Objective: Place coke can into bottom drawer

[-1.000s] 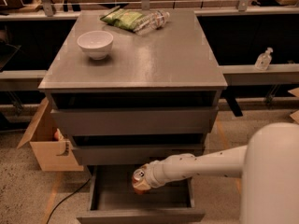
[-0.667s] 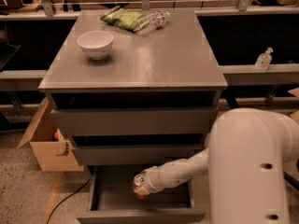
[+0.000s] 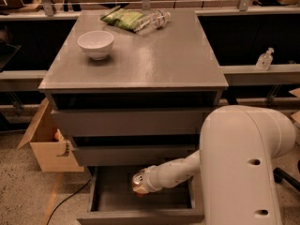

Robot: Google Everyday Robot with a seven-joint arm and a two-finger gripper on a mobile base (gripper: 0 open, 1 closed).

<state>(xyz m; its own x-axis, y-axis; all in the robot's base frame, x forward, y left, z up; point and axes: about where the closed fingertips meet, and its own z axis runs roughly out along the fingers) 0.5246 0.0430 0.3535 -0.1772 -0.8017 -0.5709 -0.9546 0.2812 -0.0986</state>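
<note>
End effector (image 3: 140, 185): at the arm's tip, inside the open bottom drawer (image 3: 112, 205); it is clenched.
Coke can (image 3: 138, 179): right at the end effector, over the drawer floor; contact with the floor unclear.
Step in hand: probably the set-down.
Next move: seat the can upright, let go, then retreat beneath the middle drawer (image 3: 136, 153) just above.

You see a smooth grey cabinet top (image 3: 154, 64) with a faint sheen, and the bottom drawer (image 3: 140, 216) looks the same grey, only matt. The white bowl (image 3: 95, 43) is glossy, the bottle (image 3: 153, 20) is clear plastic, and the green bag (image 3: 123, 18) is crinkled and shiny. The cardboard box (image 3: 47, 146) is matt brown. The arm (image 3: 243, 163) has a smooth white plastic shell. Its gripper (image 3: 140, 188) is inside the drawer at the coke can (image 3: 138, 178), whose metal top shines.
</note>
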